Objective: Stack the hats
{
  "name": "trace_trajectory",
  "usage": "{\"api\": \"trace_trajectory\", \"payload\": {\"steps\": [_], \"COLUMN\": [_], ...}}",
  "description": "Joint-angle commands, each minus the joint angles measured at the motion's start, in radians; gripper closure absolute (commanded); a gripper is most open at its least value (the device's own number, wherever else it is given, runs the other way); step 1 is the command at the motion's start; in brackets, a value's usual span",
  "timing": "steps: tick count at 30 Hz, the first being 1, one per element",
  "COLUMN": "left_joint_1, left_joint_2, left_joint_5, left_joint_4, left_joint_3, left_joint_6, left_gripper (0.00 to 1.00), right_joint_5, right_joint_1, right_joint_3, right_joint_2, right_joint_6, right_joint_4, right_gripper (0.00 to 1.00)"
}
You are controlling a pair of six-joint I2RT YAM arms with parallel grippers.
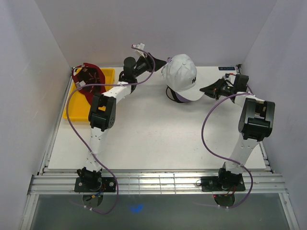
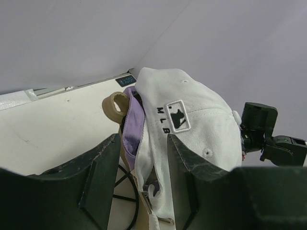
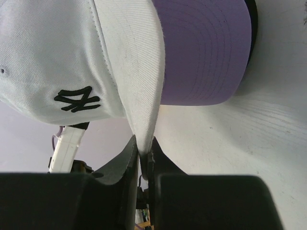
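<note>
The white hat (image 1: pixel 182 74) is held above the table at the back centre, over the lavender hat (image 1: pixel 178 98). My right gripper (image 1: pixel 205 89) is shut on the white hat's brim; in the right wrist view the brim (image 3: pixel 139 86) is pinched between its fingers (image 3: pixel 144 151). The lavender brim (image 3: pixel 201 52) lies below, with a black edge (image 3: pixel 253 19) beyond it. My left gripper (image 1: pixel 156 61) is open at the white hat's back; the rear edge (image 2: pixel 158 158) hangs between its fingers (image 2: pixel 139 167). The dark red hat (image 1: pixel 91 76) lies upside down at the left.
The yellow tray (image 1: pixel 76 112) holds the dark red hat at the back left, by the left wall. White walls close in the back and both sides. A black looped strap (image 2: pixel 127 191) lies on the table under the hats. Purple cables hang from both arms.
</note>
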State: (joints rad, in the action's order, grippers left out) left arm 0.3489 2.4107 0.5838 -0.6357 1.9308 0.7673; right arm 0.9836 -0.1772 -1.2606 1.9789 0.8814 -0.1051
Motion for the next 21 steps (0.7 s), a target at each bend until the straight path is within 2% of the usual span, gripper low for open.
{"api": "trace_trajectory", "payload": {"steps": [1, 11, 21], "left_joint_1": [-0.005, 0.009, 0.038], "left_joint_2": [-0.064, 0.008, 0.037], "left_joint_5": [0.045, 0.119, 0.082], "left_joint_4": [-0.055, -0.059, 0.019], "left_joint_3": [0.049, 0.140, 0.134], "left_joint_6": [0.023, 0.072, 0.007], "left_gripper": [0.46, 0.44, 0.43], "right_joint_5": [-0.123, -0.128, -0.125], "right_joint_1": [-0.001, -0.001, -0.001], "right_joint_3": [0.006, 0.007, 0.003], "right_joint_2": [0.049, 0.049, 0.043], "right_joint_6": [-0.068, -0.070, -0.076], "right_joint_4": [0.139, 0.146, 0.153], "right_gripper": [0.92, 0.92, 0.92]}}
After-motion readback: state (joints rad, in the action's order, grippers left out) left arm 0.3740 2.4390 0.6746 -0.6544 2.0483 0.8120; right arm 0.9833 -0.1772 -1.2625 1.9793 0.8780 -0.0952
